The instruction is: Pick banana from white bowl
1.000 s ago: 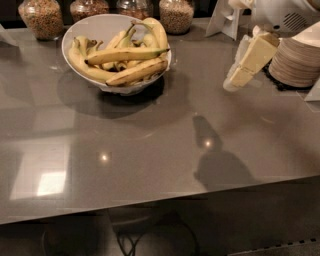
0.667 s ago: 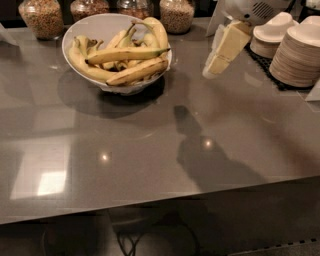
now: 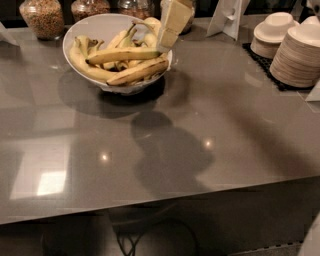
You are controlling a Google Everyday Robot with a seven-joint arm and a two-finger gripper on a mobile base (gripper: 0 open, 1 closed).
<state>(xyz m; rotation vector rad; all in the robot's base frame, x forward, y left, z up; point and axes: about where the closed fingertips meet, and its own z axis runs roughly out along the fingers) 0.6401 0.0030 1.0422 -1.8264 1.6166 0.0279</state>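
The white bowl [image 3: 90, 27] stands at the back left of the grey table and holds several bananas. The banana [image 3: 122, 55], long, nearly straight and yellow with light brown streaks, lies across the top of the pile, with its right end near the bowl's right rim. A shorter banana with heavier brown streaks [image 3: 139, 71] lies just in front of it. My gripper [image 3: 166, 40], cream-coloured, comes down from the top edge of the view. It hangs over the bowl's right side, its tip just above the banana's right end.
Glass jars of grains [image 3: 42, 17] stand behind the bowl. Stacks of small white dishes [image 3: 297, 55] sit on a dark mat at the right. A white card stand [image 3: 227, 15] is at the back. The table's front edge runs across the lower part of the view.
My gripper has moved left from beside the stacked dishes to over the bowl's right side. The view has not shifted, and the bowl appears the same size and in the same place.
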